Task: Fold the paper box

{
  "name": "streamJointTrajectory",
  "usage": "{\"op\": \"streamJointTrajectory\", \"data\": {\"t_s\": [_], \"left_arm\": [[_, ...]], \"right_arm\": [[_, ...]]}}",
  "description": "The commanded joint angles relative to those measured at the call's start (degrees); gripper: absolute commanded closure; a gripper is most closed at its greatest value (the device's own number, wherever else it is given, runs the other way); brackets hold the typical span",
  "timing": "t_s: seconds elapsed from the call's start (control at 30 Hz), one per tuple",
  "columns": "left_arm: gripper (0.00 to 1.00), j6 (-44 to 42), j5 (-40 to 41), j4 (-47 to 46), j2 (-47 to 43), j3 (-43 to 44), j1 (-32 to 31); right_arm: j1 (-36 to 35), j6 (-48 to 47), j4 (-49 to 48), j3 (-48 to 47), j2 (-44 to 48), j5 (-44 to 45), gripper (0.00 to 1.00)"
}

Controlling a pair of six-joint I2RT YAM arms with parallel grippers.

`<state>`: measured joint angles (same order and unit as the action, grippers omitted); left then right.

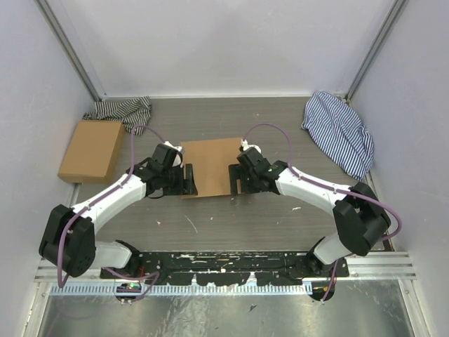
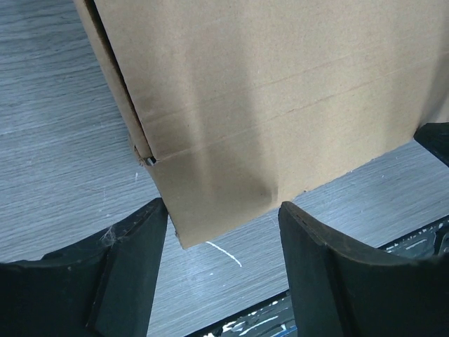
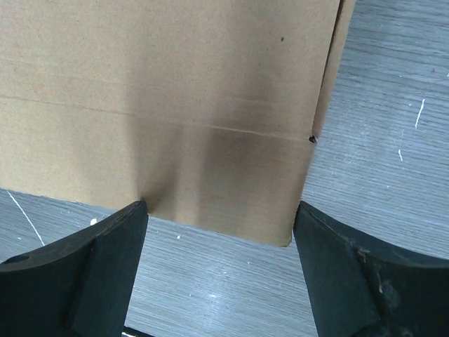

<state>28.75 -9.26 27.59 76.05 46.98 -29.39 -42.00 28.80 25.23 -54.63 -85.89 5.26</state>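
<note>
While the grey wood-grain bench (image 1: 210, 225) bears the flat, creased brown paper box (image 1: 210, 165) at its middle, a second cardboard box (image 1: 91, 149) lies left, crumpled striped cloths (image 1: 340, 132) sit in both far corners, and the left tool (image 1: 188, 180) and right tool (image 1: 235, 180) gape wide and empty at the paper box's near corners.

Grey wood-grain table (image 1: 210, 225), flecked with small white marks, fills the enclosure. 3 plain pale walls close it in: far wall (image 1: 224, 42), left wall (image 1: 28, 105), right wall (image 1: 414, 84). 2 metal posts (image 1: 70, 49) slant up from the far corners. An aluminium rail (image 1: 393, 263) runs along the near edge. The light is soft and even.
</note>
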Motion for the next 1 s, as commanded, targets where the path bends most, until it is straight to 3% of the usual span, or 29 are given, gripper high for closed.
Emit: {"op": "streamJointTrajectory", "data": {"t_s": [0.0, 0.53, 0.97], "left_arm": [[0.3, 0.75, -4.24, -0.18, -0.41, 2.37, -0.25], [0.31, 0.6, -6.6, 3.9, -5.66, 3.74, 1.88], [0.32, 1.12, -13.24, 1.09, -4.35, 1.36, 4.86]], "right_arm": [[-0.53, 0.62, -2.64, -0.12, 1.2, -0.68, 0.12], [-0.54, 1.04, 1.76, -3.57, 3.62, -0.59, 0.11], [-0.54, 0.97, 3.31, -5.83, 5.29, -3.23, 0.1]]}}
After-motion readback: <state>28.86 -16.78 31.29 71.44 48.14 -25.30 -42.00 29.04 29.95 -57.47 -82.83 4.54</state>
